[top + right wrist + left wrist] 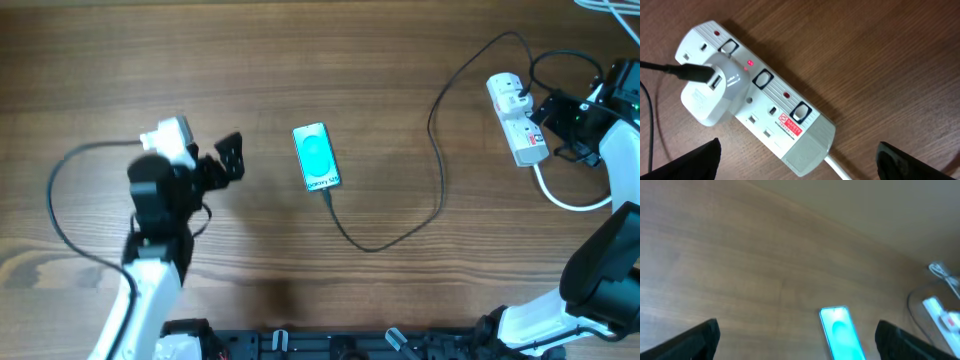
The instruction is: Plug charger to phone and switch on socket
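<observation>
The left hand (232,158), fingers spread and empty, hovers left of one phone (317,157) lying flat mid-tabletop (400,60). One charger (437,150) runs from the phone's end to one socket (517,125) at far right, beneath the right hand (797,150), likewise spread.

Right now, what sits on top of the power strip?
A white adapter is plugged into the middle outlet of the power strip, with the black cable in its port. A red light glows beside it. The outlet under the adapter is covered.
</observation>
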